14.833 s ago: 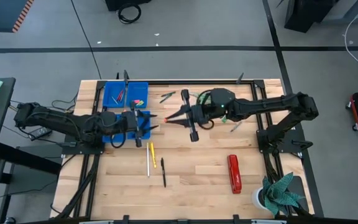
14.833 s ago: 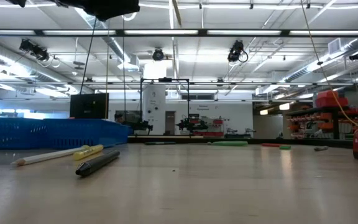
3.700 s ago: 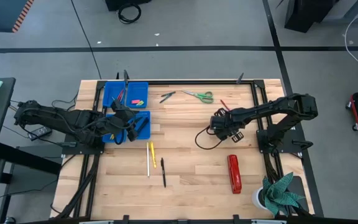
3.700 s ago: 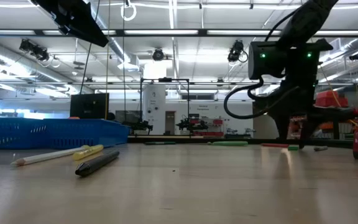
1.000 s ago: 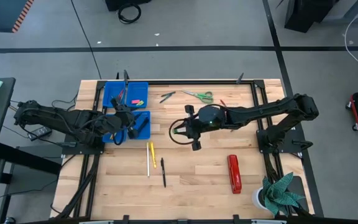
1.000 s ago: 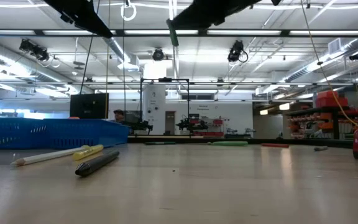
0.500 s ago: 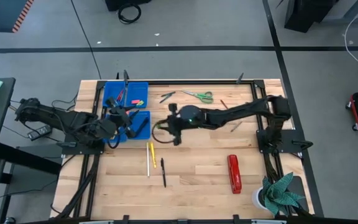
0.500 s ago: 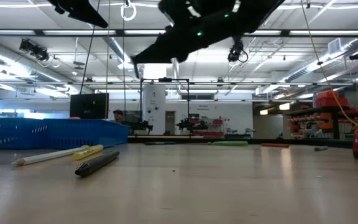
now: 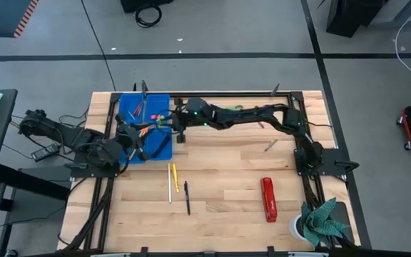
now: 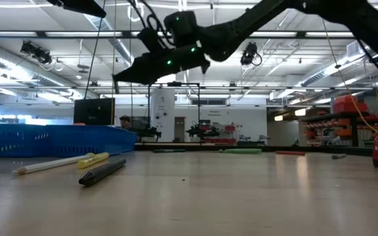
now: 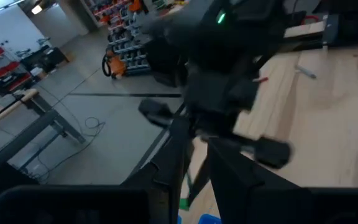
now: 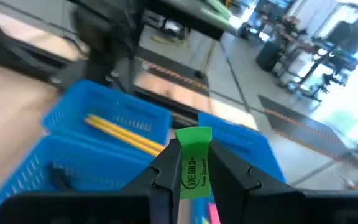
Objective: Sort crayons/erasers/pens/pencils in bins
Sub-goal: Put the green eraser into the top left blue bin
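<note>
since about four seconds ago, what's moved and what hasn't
The right gripper swung from the table's right side across to above the bins, jaws shut on a green crayon. The left gripper shifted only slightly beside the bins. The pencils, pen and stapler stayed put.

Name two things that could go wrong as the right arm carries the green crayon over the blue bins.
1. The right tool pinches only the green crayon near one end, so it could slip out early.
2. The left tool hangs over the same bins, close by; the arms might collide.
3. A nearby bin holds yellow pencils; the crayon could land there.
</note>
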### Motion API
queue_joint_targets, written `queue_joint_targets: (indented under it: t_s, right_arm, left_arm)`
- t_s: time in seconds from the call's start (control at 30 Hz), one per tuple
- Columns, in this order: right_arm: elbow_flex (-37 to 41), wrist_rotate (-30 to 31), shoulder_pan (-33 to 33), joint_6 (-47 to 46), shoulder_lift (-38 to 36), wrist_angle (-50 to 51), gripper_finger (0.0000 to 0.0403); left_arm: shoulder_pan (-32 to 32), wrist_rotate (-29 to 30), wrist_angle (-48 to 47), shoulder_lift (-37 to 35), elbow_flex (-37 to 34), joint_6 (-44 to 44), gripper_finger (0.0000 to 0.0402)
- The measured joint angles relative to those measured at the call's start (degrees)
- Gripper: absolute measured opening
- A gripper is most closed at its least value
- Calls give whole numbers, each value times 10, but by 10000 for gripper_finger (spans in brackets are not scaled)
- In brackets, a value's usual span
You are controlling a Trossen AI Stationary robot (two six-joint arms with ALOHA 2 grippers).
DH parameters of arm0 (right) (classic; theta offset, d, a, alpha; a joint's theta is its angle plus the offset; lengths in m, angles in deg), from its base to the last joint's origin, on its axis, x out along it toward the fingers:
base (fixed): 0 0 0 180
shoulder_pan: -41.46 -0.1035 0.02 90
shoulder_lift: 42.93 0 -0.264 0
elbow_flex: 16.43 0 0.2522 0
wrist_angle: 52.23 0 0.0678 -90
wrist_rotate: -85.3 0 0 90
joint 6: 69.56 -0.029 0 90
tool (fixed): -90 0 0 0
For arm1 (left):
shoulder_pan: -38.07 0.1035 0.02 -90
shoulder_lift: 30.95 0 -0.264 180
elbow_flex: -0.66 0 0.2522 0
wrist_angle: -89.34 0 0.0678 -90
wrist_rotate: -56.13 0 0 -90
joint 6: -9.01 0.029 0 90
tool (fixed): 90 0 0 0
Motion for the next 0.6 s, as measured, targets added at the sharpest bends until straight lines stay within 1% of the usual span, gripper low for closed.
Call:
queue_joint_targets:
  t_s: [0.03, 0.23, 0.4, 0.5, 0.6]
  right_arm:
    - [-5, -2, 6, 0, 6, 11, 78]
    - [-44, -17, 42, 2, 52, 5, 78]
    - [-86, -53, 66, -51, 89, -1, 78]
    - [-113, -55, 69, -79, 108, -2, 78]
    - [-136, -56, 68, -87, 121, 15, 78]
  left_arm:
    - [-5, 0, 1, -3, 0, -2, 81]
    - [-27, 1, 6, -14, 0, -6, 81]
    - [-33, 1, 8, -16, 0, -6, 80]
    - [-33, 1, 8, -16, 0, -6, 78]
    - [-33, 1, 8, -16, 0, -7, 79]
